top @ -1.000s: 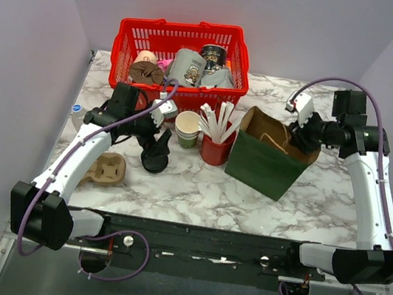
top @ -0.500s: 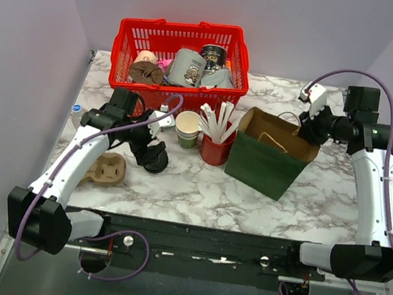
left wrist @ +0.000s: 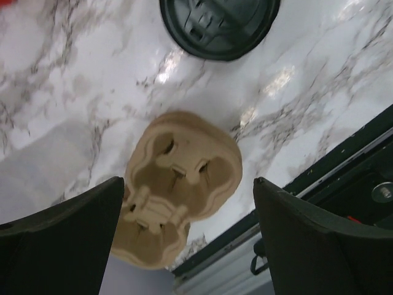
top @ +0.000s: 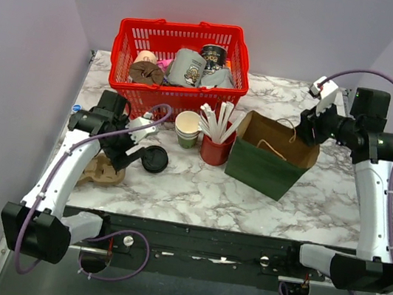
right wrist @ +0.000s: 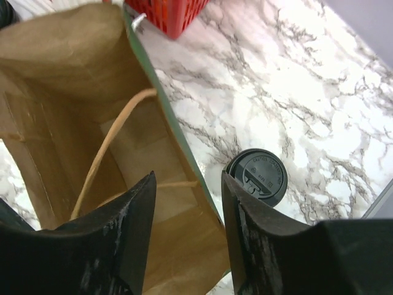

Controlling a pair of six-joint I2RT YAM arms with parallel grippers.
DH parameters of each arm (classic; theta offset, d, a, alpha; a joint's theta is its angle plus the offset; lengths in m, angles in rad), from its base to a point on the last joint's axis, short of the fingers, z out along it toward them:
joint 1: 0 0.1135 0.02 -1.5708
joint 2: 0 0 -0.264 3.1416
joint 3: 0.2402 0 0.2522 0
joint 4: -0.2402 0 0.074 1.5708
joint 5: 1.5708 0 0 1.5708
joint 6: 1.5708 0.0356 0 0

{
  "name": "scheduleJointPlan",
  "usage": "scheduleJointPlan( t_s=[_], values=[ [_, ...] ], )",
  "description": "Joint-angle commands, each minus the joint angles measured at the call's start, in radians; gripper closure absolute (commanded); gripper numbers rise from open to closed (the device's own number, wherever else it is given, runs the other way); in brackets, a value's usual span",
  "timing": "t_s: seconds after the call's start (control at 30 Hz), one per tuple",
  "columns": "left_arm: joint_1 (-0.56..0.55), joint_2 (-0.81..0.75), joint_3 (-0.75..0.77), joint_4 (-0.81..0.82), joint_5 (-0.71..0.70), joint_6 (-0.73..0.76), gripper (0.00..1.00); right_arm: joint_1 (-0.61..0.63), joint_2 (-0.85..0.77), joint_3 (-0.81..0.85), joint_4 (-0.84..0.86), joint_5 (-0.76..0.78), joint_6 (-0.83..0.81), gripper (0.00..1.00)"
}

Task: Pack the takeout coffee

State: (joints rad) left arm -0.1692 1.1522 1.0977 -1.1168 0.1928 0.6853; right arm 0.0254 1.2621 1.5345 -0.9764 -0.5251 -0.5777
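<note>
Seen from above in the right wrist view, the takeout coffee [right wrist: 255, 177] shows only its round black lid. It stands on the marble just outside the wall of the green paper bag [right wrist: 61, 92]. The arm hides it in the top view. My right gripper [right wrist: 187, 178] is open above the bag's rim, one finger over the brown inside and the other over the cup side, holding nothing. In the top view it [top: 305, 129] hovers at the back right corner of the bag [top: 264, 166]. My left gripper [left wrist: 189, 184] is wide open and empty over a cardboard cup carrier [left wrist: 181, 166].
A loose black lid [top: 154, 159] lies on the marble just right of the left gripper [top: 124, 153]. A red cup of white sticks [top: 215, 149] and lidless green cups [top: 187, 127] stand left of the bag. A red basket [top: 124, 61] of cups sits at the back.
My left gripper drew back from the black lid toward the near left, over the carrier. My right gripper lifted out of the bag toward its back right rim, and its jaws widened.
</note>
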Motion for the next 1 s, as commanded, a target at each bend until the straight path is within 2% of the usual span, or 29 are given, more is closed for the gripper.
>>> scheduleJointPlan(
  t_s=[0.0,0.07,0.13,0.17,0.27,0.4,0.5,0.63,0.77,0.97],
  values=[
    [0.074,-0.011,0.017,-0.205,-0.142,0.035,0.10,-0.004,-0.039,-0.010,0.035,-0.050,0.076,0.43],
    [0.143,0.003,0.051,-0.300,-0.047,0.237,0.13,-0.005,-0.044,-0.010,0.022,-0.058,0.070,0.43],
    [0.190,-0.011,0.054,-0.304,-0.010,0.371,0.13,-0.005,-0.038,-0.002,0.012,-0.065,0.072,0.43],
    [0.218,-0.025,0.048,-0.302,0.011,0.505,0.14,-0.005,-0.029,0.007,-0.008,-0.072,0.070,0.43],
    [0.267,-0.025,0.024,-0.319,0.033,0.757,0.15,-0.005,-0.015,0.036,-0.028,-0.079,0.070,0.43],
    [0.364,0.020,-0.012,-0.343,-0.018,0.965,0.26,-0.005,-0.012,0.050,-0.025,-0.084,0.076,0.43],
    [0.419,0.063,-0.012,-0.364,-0.036,1.090,0.29,-0.005,-0.018,0.046,-0.018,-0.087,0.091,0.42],
    [0.474,0.099,-0.010,-0.328,-0.035,1.169,0.30,-0.005,-0.033,0.039,-0.012,-0.092,0.108,0.42],
    [0.476,0.150,0.024,-0.363,0.028,1.189,0.32,-0.004,-0.043,0.026,-0.011,-0.095,0.119,0.41],
    [0.476,0.149,-0.021,-0.324,0.088,1.166,0.33,-0.005,-0.050,0.009,-0.005,-0.087,0.121,0.41]
  ],
)
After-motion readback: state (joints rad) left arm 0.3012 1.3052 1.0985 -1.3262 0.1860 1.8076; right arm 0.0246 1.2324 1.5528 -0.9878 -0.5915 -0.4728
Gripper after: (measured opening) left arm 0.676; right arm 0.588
